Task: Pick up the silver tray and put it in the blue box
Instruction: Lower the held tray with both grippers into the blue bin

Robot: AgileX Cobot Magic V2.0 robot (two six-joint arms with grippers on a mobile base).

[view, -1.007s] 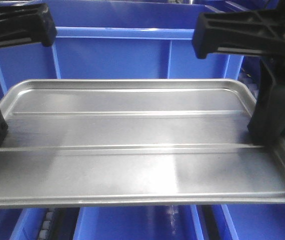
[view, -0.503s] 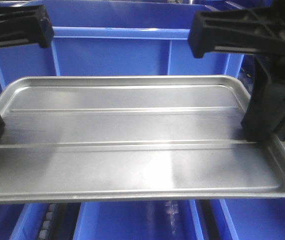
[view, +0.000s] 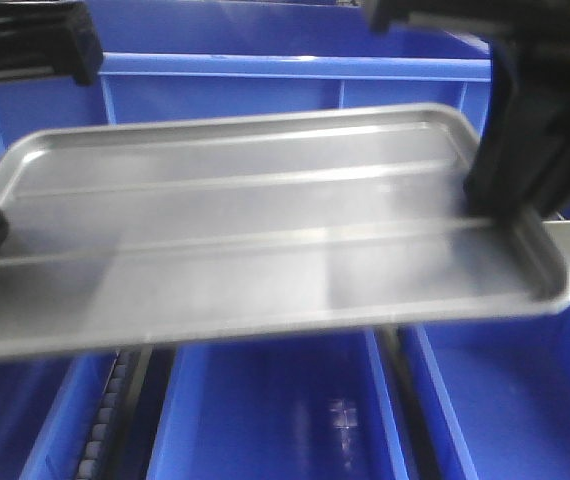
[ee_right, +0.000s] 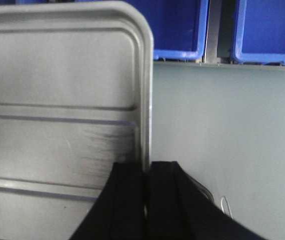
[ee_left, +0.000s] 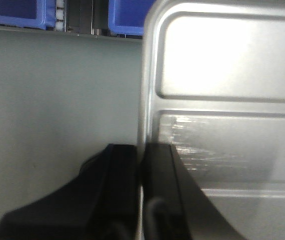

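Over blue boxes point(view: 265, 420), tray point(view: 265, 225) between grippers point(ee_left: 140, 162) point(ee_right: 147, 175)

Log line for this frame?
object: matte-silver rectangular metal tray, lifted, tilted | left gripper: shut on its left rim | right gripper: shut on right rim | below: blue plastic boxes

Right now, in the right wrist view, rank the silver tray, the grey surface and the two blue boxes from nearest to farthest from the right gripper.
1. silver tray: right rim clamped in the right gripper.
2. grey surface: below, to the right.
3. middle blue box and right-hand blue box: far edge, too close to call.
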